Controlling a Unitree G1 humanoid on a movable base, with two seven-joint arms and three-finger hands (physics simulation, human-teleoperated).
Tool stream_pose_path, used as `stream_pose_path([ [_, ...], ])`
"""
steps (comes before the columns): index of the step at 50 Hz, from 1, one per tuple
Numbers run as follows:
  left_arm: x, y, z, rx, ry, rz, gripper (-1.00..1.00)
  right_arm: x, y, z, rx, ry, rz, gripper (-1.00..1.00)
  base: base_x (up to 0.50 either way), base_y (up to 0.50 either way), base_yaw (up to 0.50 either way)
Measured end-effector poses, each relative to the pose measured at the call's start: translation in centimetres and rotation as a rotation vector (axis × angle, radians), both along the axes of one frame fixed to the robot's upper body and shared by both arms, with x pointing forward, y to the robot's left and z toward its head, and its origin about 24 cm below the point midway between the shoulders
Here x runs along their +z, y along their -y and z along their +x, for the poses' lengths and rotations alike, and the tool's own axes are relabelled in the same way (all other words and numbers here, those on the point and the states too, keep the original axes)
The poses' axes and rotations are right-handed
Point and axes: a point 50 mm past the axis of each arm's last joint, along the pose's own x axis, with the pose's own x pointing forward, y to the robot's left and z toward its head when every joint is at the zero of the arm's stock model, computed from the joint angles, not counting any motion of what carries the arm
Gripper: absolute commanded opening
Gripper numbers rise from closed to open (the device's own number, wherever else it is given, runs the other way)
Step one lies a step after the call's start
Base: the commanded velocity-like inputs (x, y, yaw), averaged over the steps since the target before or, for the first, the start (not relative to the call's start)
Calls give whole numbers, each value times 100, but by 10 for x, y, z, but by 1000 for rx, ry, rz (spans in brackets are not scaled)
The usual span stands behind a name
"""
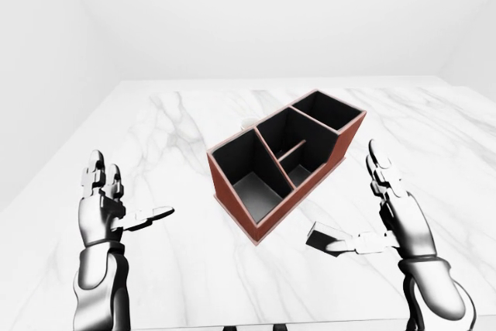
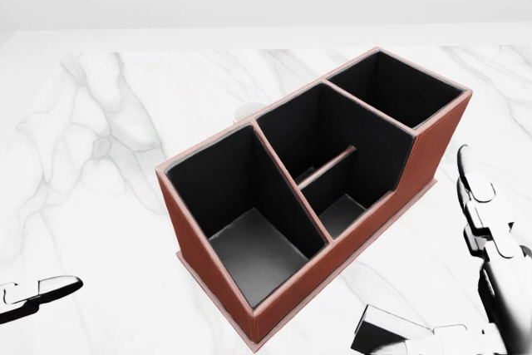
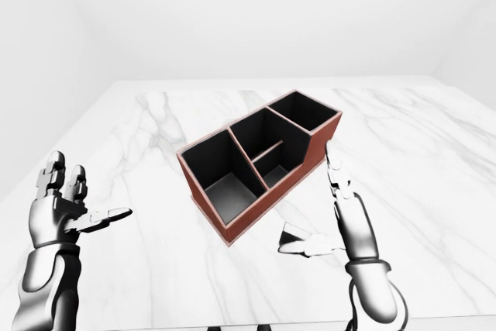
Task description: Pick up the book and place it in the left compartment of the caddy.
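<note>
Red-brown three-compartment caddy (image 1: 288, 159) sits mid white marble table (image 1: 178, 125), angled. Both hands spread wide, empty: left hand (image 1: 105, 207), right hand (image 1: 380, 218) beside the caddy. I see the book on the table by my right hand. Risk: my right hand bumping the caddy while reaching for the book.

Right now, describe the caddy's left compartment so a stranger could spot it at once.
On the white marble table stands a red-brown caddy with black inner walls. Its left compartment is the open, empty bin at the end lowest and leftmost in the head view; the middle section beside it is split by a low divider.
</note>
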Motion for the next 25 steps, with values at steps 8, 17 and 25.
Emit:
stream_pose_path([
  [8, 2, 2, 0, -9, 2, 2, 100, 6, 4, -6, 15, -32, -109, 100, 0, 0, 0],
  [17, 3, 4, 0, -14, 3, 3, 100, 8, 9, -11, 19, -78, -195, 100, 0, 0, 0],
  [25, 2, 4, 0, -16, 2, 3, 100, 1, 14, -13, 19, -143, -217, 100, 0, 0, 0],
])
